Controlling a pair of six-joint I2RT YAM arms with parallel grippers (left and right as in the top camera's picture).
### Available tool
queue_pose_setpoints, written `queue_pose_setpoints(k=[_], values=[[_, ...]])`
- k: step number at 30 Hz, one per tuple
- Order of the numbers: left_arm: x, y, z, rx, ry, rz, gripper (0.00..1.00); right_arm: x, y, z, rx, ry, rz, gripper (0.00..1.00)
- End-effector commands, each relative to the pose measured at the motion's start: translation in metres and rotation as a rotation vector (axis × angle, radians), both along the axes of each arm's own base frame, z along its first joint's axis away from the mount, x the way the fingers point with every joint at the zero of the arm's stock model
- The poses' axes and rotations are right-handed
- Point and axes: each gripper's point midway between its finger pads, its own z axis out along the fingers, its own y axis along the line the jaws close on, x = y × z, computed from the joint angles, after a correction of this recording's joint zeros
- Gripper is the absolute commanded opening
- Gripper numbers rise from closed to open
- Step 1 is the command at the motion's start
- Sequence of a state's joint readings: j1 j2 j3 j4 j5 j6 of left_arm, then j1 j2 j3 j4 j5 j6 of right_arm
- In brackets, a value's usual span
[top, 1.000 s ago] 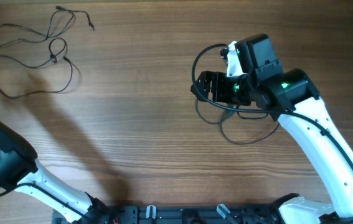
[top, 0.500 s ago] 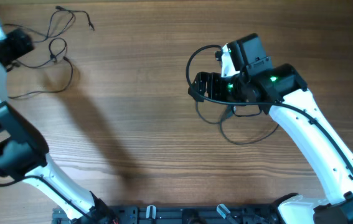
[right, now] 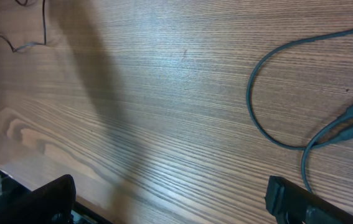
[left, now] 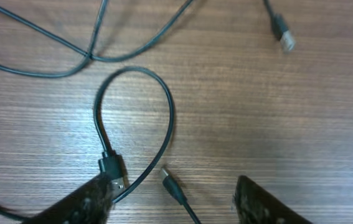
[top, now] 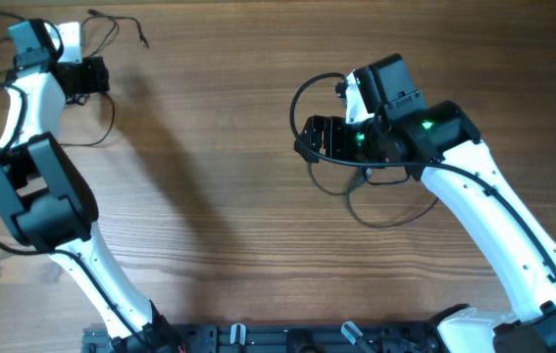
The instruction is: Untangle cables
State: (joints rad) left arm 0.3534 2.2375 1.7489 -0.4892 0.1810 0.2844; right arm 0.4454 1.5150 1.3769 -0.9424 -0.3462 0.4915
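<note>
Left wrist view shows the left gripper (left: 173, 208), jaws apart and empty, straddling a loose plug (left: 170, 182) of the cables (left: 172, 118), which lies diagonally between its fingers.

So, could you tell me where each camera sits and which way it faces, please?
Overhead: above the table, facing straight down; left gripper and right gripper show.
Left wrist: on that arm, facing down at the cables; fingertips show.
Right wrist: likewise, slanting across the table; fingertips show.
Shared: overhead and left wrist both show the cables.
</note>
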Motion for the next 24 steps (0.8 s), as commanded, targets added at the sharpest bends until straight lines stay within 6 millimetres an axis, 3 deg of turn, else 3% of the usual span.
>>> queue_pose_setpoints(k=[1,5,9,16,20,23,24], values=[[-0.003,0.003,-0.023,0.031,0.047,-0.028,0.59,0.001,0.000,-0.003,-0.016,-0.009,0.017,1.00],[-0.005,0.003,-0.031,0.025,0.061,-0.027,0.45,0.001,0.000,-0.003,-0.019,-0.011,0.015,1.00],[-0.006,0.003,-0.034,0.024,0.067,-0.027,0.40,0.002,0.000,-0.003,-0.018,-0.011,0.014,1.00],[-0.025,0.022,-0.067,0.121,0.192,-0.009,0.45,0.001,0.000,-0.003,-0.019,-0.010,0.015,1.00],[-0.025,0.025,-0.068,0.126,0.186,-0.007,0.48,0.002,0.000,-0.002,-0.018,-0.012,0.015,0.99],[-0.022,0.026,-0.066,0.131,0.173,-0.006,0.34,0.002,0.000,-0.003,-0.018,-0.011,0.015,0.99],[-0.021,0.026,-0.066,0.129,0.171,-0.003,0.22,0.002,0.000,-0.004,-0.019,-0.009,0.015,0.99]])
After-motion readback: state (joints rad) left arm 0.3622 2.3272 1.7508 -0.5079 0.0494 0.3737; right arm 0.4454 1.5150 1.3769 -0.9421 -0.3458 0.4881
